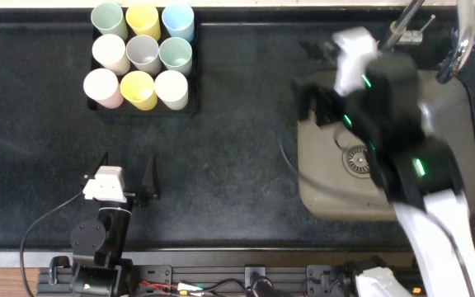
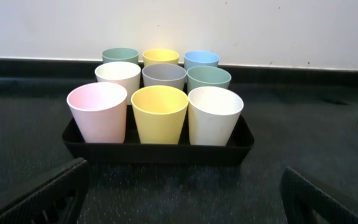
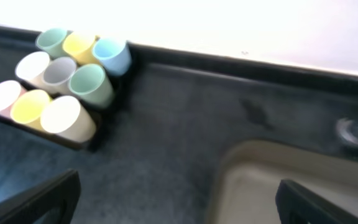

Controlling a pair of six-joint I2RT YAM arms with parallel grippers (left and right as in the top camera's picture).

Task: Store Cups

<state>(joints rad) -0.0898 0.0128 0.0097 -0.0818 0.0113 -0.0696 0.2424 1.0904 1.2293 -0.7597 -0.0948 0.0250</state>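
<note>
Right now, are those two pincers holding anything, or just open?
Left pincer: open, holding nothing.
Right pincer: open, holding nothing.

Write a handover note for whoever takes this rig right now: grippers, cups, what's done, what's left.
Left gripper: open, holding nothing, low near its base, facing the tray.
Right gripper: open, holding nothing, raised over the sink.
Cups: nine, upright, three rows of three, filling the tray at the counter's far left.
Done: every cup in view is stored.
Left: probably just parking the arms; check the sink area hidden under the right arm first.
</note>
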